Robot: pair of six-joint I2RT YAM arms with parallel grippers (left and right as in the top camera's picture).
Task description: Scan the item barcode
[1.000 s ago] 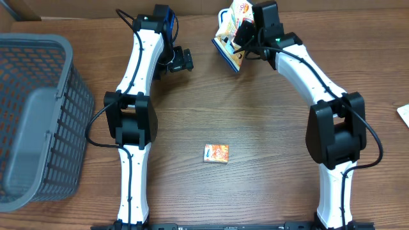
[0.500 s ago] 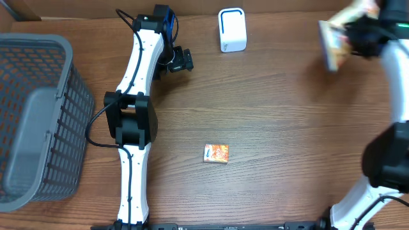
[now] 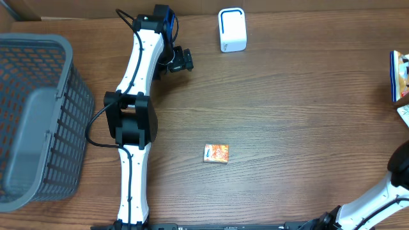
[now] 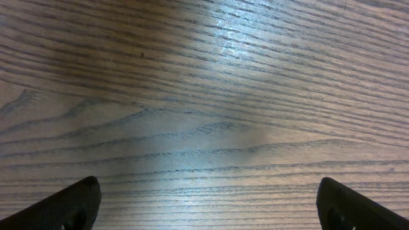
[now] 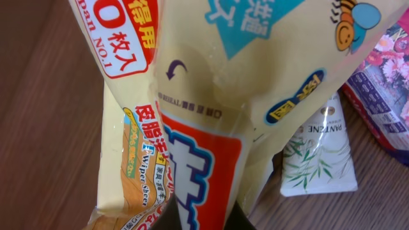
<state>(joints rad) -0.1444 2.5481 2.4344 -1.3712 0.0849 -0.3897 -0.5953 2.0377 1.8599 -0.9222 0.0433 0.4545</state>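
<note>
The item is a yellow wiper-sheet pack (image 5: 211, 96) with red, blue and orange print. It fills the right wrist view, and my right gripper (image 5: 204, 216) is shut on its lower fold. No barcode shows on the side facing the camera. In the overhead view only an edge of the pack (image 3: 399, 76) shows at the far right, and the right gripper itself is out of frame. The white scanner (image 3: 231, 29) stands at the back centre, far from the pack. My left gripper (image 3: 184, 60) hangs open left of the scanner, its fingers (image 4: 70, 206) wide apart over bare wood.
A small orange box (image 3: 216, 153) lies mid-table. A grey mesh basket (image 3: 38, 121) fills the left side. Below the held pack lie a white Pantene sachet (image 5: 319, 153) and a purple floral pack (image 5: 383, 83). A white object (image 3: 404, 115) sits at the right edge.
My right arm has swung the pack from beside the scanner out to the far right edge of the table. The left arm has not moved.
</note>
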